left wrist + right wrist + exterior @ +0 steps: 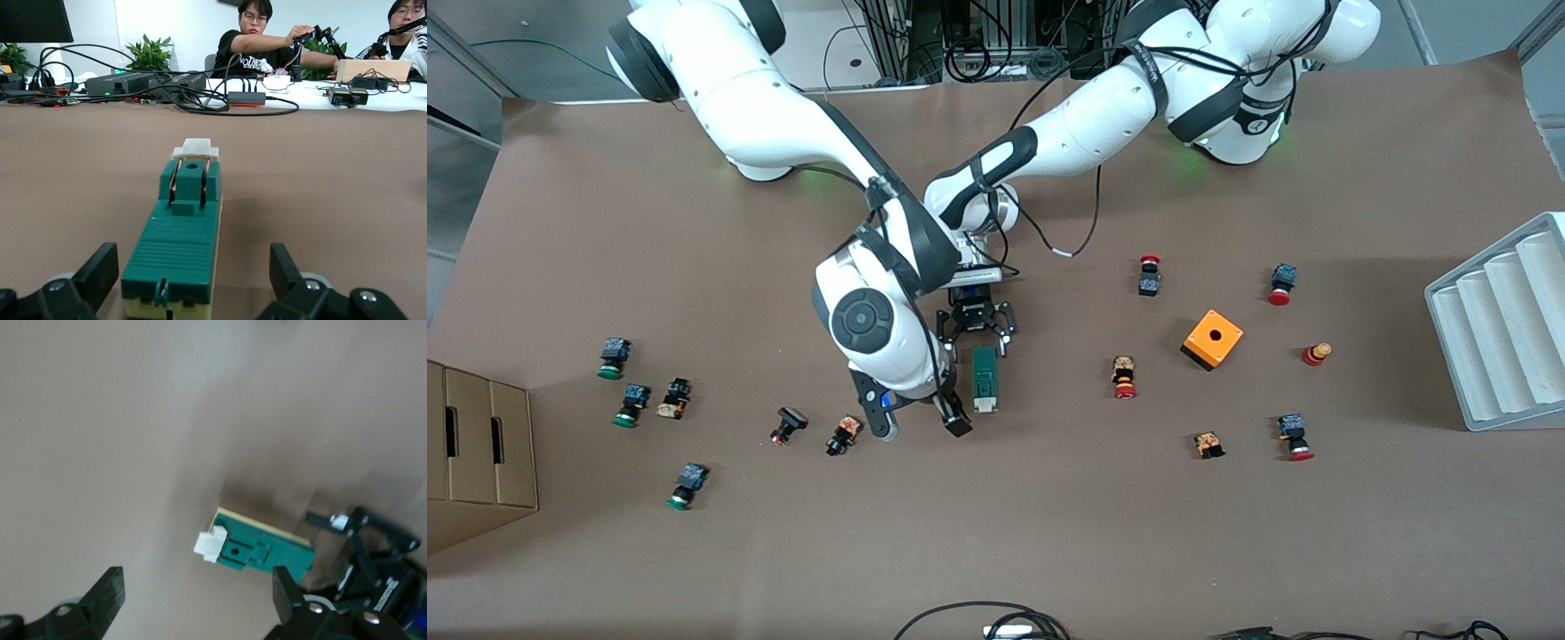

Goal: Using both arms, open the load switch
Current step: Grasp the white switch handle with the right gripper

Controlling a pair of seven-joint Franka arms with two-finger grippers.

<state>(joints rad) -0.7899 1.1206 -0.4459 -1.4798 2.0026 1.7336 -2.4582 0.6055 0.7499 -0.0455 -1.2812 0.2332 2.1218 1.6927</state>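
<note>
Load switch (984, 379) lies flat on the surface, mid-surface, well apart from the orange cube (1213, 339), which sits toward the left arm's end. Long axis runs toward and away from the front camera; the white block end is the end nearer that camera.

Left hand (977, 332) is low at the switch's end away from the white block, fingers spread wide and holding nothing. In the left wrist view the switch (178, 237) runs straight out between the two fingers (100, 272), so this hand is aligned with the long axis and its fingers bracket the green body.

Right hand (920, 425) hangs beside the white-block end, also spread wide and empty. Its wrist view shows the switch (259, 548) between its fingers but below them, not yet reached.

Judgement: the left hand is nearer to a grip. The right must come in over the white block end.
</note>
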